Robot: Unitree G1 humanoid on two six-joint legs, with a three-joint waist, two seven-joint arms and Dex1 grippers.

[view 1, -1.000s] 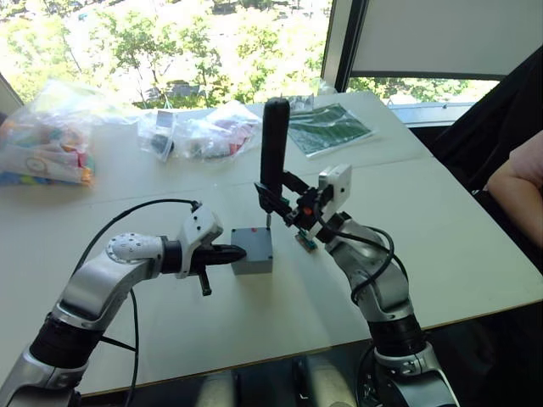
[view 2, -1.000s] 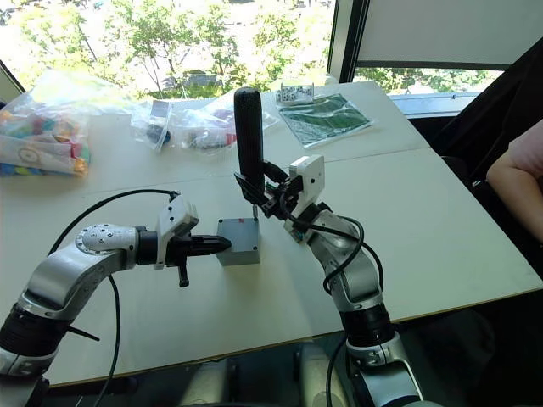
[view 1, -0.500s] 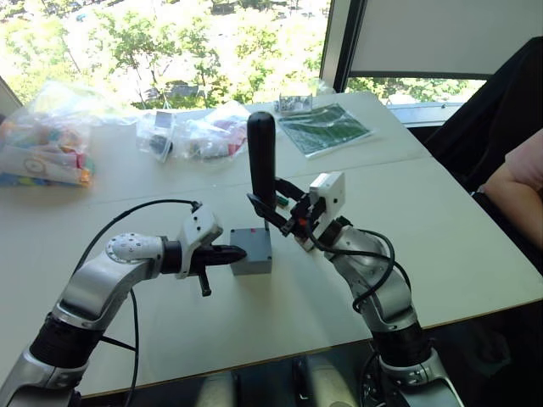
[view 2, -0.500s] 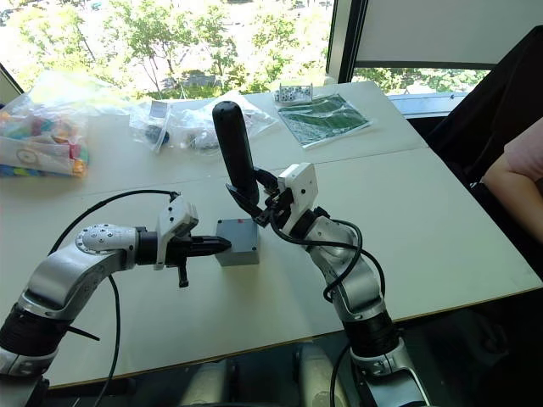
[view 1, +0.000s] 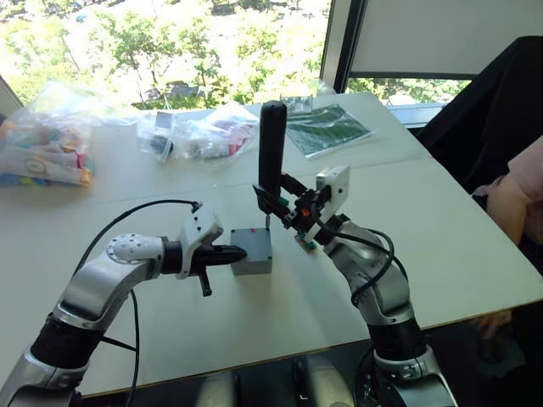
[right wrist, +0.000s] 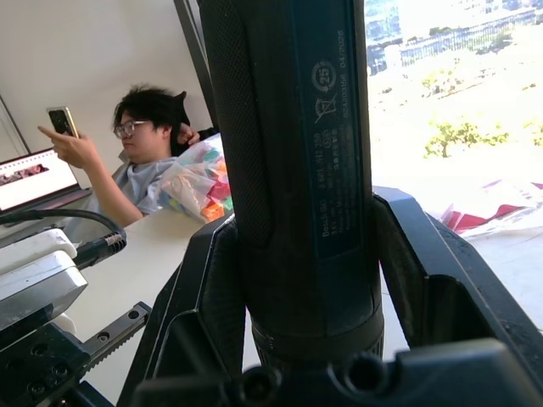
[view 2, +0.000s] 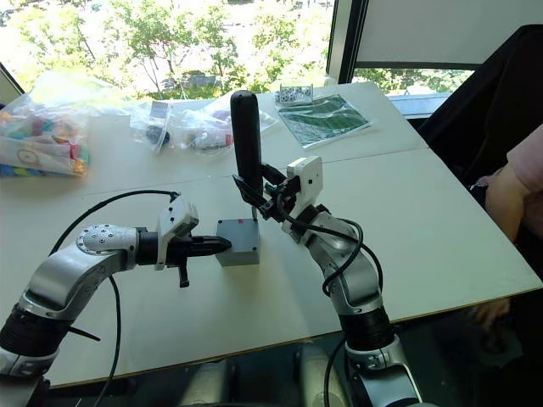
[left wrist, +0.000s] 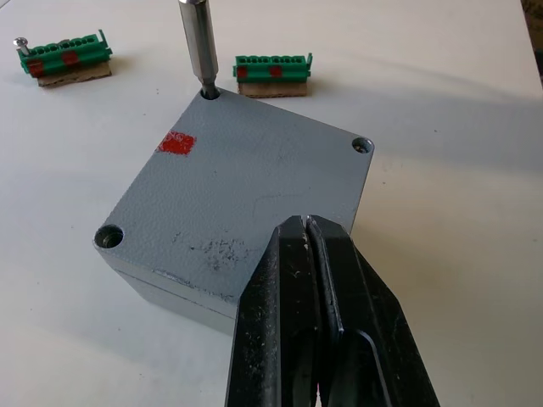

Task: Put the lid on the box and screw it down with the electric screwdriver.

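Head stereo downward; wrist cameras close-up.

Bare white surface (view 1: 475,246) lies open right of the small grey plastic box (view 1: 252,250). Two green terminal strips (left wrist: 273,73) sit just behind the box, and clear plastic bags (view 1: 204,134) crowd the far edge.

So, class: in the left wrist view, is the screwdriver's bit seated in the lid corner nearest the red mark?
Yes: the electric screwdriver has its metal bit in the corner hole of the lid beside the red mark.
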